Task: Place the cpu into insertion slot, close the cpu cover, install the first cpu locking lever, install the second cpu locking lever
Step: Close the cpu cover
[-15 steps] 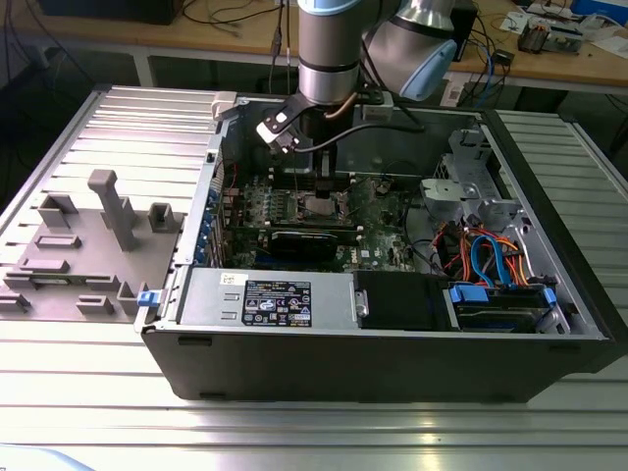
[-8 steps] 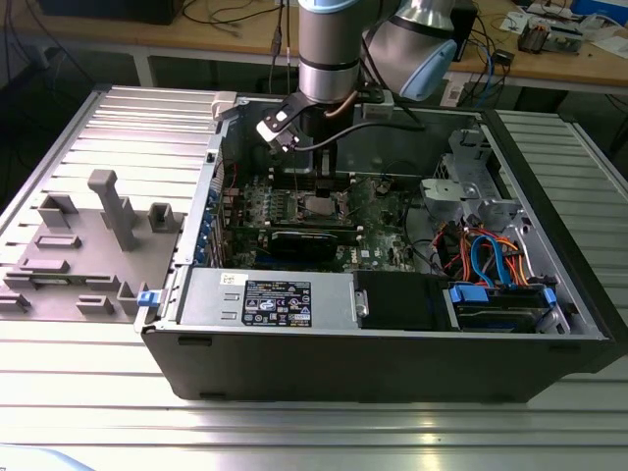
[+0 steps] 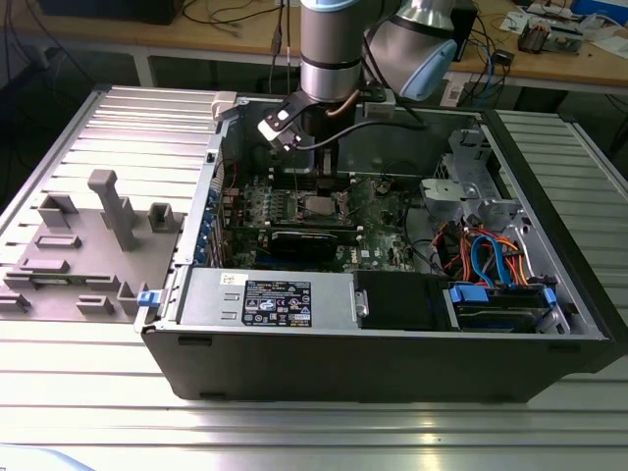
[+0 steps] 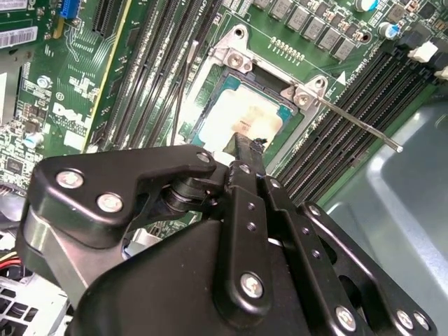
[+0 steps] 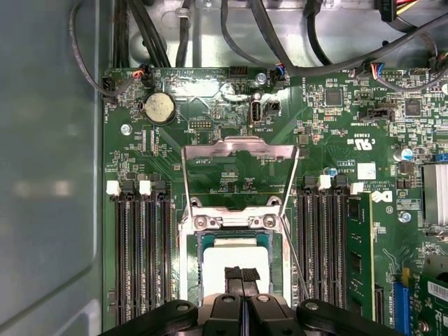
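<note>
Chip [image 5: 217, 266] lies flat in socket [image 5: 187, 266], mid-board [image 3: 383, 211]. Cover [image 5: 238, 147] stands hinged open. Gripper [image 5: 241, 273] is just above the chip, fingers pinched together, nothing held. Chip is likely light, stiff and fragile, so grip by the edges only. Cover looks thin and springy.

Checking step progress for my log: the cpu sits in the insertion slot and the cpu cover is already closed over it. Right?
Not quite. The cpu sits in the insertion slot, but the cpu cover is open, swung up off it, as the first wrist view shows.
</note>
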Motion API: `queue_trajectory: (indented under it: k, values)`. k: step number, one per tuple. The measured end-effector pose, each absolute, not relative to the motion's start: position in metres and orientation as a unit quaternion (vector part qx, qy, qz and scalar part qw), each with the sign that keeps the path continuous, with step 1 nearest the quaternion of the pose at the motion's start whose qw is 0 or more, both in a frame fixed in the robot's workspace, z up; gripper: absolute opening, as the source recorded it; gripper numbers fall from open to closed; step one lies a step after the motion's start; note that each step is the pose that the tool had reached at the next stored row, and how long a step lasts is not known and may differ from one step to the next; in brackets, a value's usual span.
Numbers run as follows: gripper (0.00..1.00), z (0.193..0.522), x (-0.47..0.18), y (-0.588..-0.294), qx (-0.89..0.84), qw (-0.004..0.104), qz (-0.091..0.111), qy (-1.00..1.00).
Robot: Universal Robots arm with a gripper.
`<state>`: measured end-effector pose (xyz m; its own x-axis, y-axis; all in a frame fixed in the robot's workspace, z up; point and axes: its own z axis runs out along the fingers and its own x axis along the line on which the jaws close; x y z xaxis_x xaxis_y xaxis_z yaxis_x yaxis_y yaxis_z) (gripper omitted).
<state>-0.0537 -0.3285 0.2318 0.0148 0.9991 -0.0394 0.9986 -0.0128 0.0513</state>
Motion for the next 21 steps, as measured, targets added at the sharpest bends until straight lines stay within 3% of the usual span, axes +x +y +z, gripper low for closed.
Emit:
queue_trajectory:
  k: [8,13,21]
  values:
    - [0.11,0.257,-0.054,-0.328,0.712,0.032,0.004,0.702]
    - [0.11,0.259,-0.053,-0.328,0.712,0.025,-0.003,0.702]
    - [0.11,0.259,-0.053,-0.328,0.701,0.025,-0.003,0.713]
